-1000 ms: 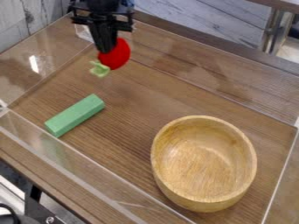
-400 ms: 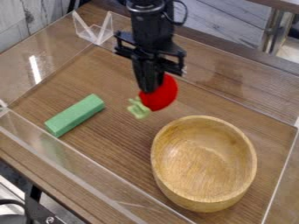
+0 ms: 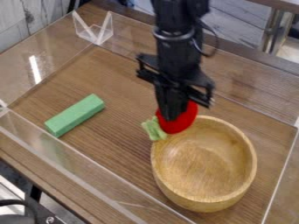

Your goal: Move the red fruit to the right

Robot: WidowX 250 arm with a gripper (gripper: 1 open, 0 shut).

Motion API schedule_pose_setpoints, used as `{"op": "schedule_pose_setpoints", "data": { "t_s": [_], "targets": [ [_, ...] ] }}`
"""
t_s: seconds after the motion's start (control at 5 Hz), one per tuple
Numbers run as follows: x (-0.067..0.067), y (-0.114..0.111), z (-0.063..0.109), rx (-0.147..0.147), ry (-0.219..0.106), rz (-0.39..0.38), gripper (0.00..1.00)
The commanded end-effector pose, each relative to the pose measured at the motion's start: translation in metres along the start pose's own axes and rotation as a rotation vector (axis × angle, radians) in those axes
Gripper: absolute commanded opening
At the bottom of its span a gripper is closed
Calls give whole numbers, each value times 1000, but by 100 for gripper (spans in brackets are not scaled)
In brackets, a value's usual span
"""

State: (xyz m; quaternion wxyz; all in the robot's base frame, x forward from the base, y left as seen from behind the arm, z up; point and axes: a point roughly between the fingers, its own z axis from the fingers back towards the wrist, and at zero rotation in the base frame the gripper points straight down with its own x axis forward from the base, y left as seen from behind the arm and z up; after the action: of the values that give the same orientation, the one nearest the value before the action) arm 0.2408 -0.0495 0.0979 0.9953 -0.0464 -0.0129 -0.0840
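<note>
my gripper (image 3: 177, 112) points straight down, and its dark fingers (image 3: 172, 98) are pinched tight on the red fruit (image 3: 183, 122), gripping it by its upper part. the fruit hangs from them, its round red body showing below the fingertips. its green leafy stub (image 3: 153, 130) sticks out low on the side toward the left of the picture.

the fruit sits right at the far left rim of the wooden bowl (image 3: 233, 188), and from this view its red body overlaps the edge. i cannot tell whether it touches the rim or is just above it. the stub falls outside the bowl, over bare wood. the bowl stands upright in the right half of the enclosure, near the front, with nothing inside it.

my arm (image 3: 179, 35) rises black from the gripper toward the top of the picture.

further left, well apart from the fruit and the bowl, the flat green block (image 3: 75, 115) lies on the wooden table (image 3: 105, 157), its long side running diagonally. a low clear wall (image 3: 70, 179) rings the table, and a small clear bracket (image 3: 91, 29) stands at the far left corner. beyond the wall, pale planks show at the top.
</note>
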Motion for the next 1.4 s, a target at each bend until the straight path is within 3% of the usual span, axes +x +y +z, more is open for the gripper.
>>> {"op": "schedule_pose_setpoints", "data": {
  "t_s": [0.0,0.2,0.4,0.6,0.8,1.0,1.2],
  "targets": [
    [-1,-21,5,-3,-47,-25,0],
    [-7,-29,3,-1,-47,-48,0],
    [-10,-32,2,7,-39,-59,100],
    [-13,-34,1,12,-36,-73,100],
    [-14,-35,5,20,-38,-82,0],
    [-15,-37,9,27,-43,-97,0],
    [-15,-38,10,30,-43,-118,100]
  ]
}}
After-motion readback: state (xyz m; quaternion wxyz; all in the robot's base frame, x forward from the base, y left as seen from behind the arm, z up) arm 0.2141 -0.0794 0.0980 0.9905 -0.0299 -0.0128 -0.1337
